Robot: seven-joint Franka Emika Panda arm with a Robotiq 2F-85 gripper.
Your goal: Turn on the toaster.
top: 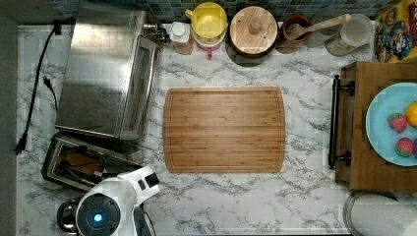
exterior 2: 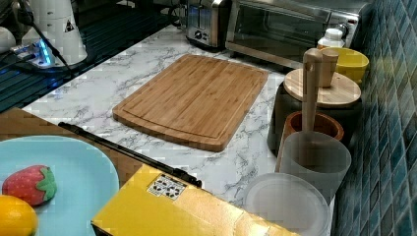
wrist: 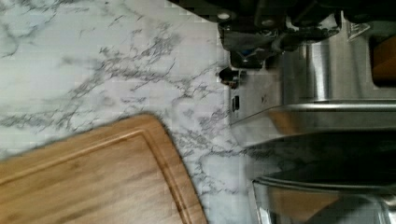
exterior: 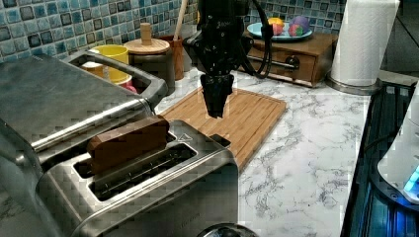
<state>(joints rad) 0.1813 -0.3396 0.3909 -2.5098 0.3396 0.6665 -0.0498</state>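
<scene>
Toaster [exterior: 148,182] beside toaster oven [exterior: 59,98], bread [exterior: 128,140] raised, lever [exterior: 220,140] up — gripper [exterior: 216,106] poised just above lever, fingers pinched together, presumably for pressing down — cutting board [exterior: 247,113] behind.

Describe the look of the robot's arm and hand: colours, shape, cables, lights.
In the left view the hand is black and narrows towards its tip, under a black wrist block with a black cable looping beside it. In the top view the arm is glossy white and rounded, with a dark circular cap lit blue at its centre.
</scene>
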